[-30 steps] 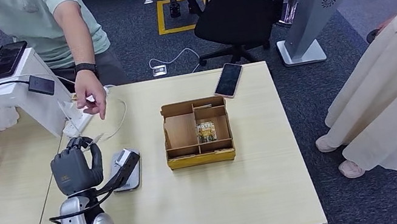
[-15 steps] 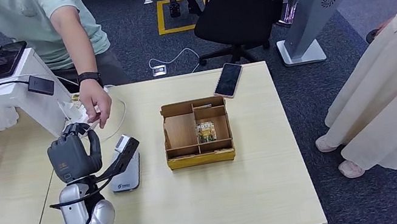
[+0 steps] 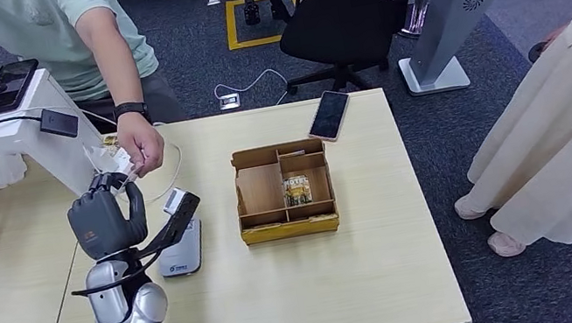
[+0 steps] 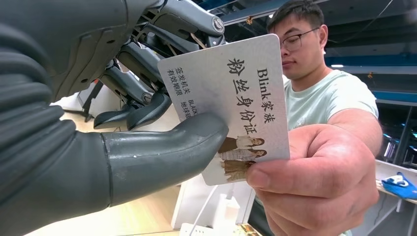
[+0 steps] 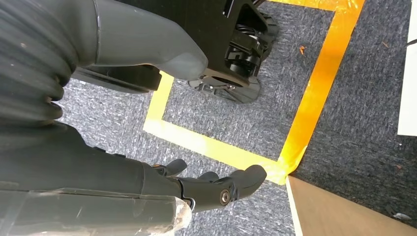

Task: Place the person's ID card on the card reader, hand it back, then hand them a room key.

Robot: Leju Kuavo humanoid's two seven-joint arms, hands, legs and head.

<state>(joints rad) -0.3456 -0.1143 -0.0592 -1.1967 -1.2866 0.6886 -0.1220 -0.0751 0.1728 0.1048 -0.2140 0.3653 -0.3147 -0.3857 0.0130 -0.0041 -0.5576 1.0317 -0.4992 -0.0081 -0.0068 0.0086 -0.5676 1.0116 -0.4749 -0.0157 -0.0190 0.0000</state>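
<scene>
Left hand (image 3: pixel 105 222) is up at left-centre of the head view, thumb pressed on the ID card (image 4: pixel 231 103) with the darker fingers behind it, so it pinches the card. The person's hand (image 3: pixel 140 151) sits just above and to the right of it and touches the same card: in the left wrist view their hand (image 4: pixel 314 182) clamps the card's far corner. Two holders on one card right now.

Key relation: the card's long axis runs from the robot's thumb out toward the person, so the free end already points at them. Can't tell from this whether it's coming in or going back (handover either way).

Card reader (image 3: pixel 182 249) lies on the table (image 3: pixel 376 288) just below and right of the left hand, close by; nothing on it that I can see.

Right hand (image 5: pixel 216 189) hangs over the carpet, fingers loosely apart, holding nothing. Left arm is clearly the nearer one for reader work.
</scene>
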